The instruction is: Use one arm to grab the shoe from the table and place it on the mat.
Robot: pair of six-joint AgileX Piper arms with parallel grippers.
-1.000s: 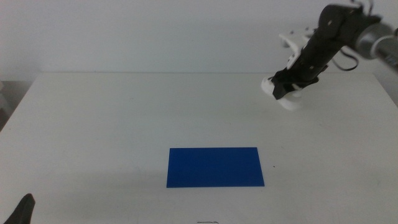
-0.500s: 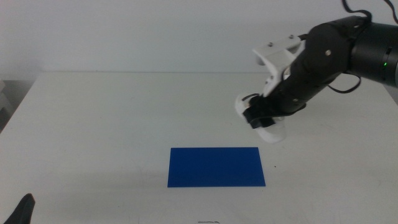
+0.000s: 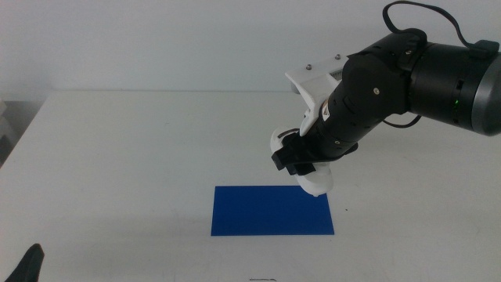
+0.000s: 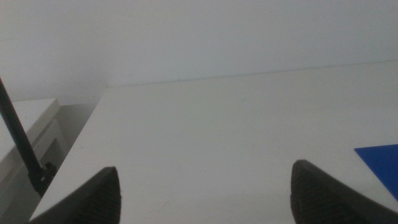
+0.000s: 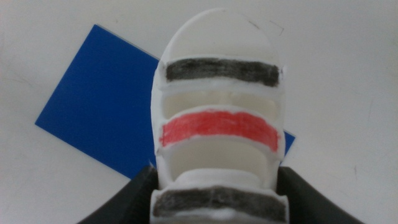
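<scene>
White shoe (image 5: 217,118) shows 2 black straps, 1 red.

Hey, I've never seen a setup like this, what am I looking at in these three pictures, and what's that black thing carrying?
These are three cameras on one two-armed robot at a white table. The middle view looks down over the table. There the right arm, thick and black, reaches in from the right side. Its right gripper, a two-jawed clamp, is shut on a small white shoe with black and red straps, held in the air over the far right corner of a flat blue mat.

The right wrist view comes from a camera on that arm, so it looks along the shoe down at the mat.

The left wrist view shows the waiting left gripper, jaws open, near the table's front left corner.
</scene>
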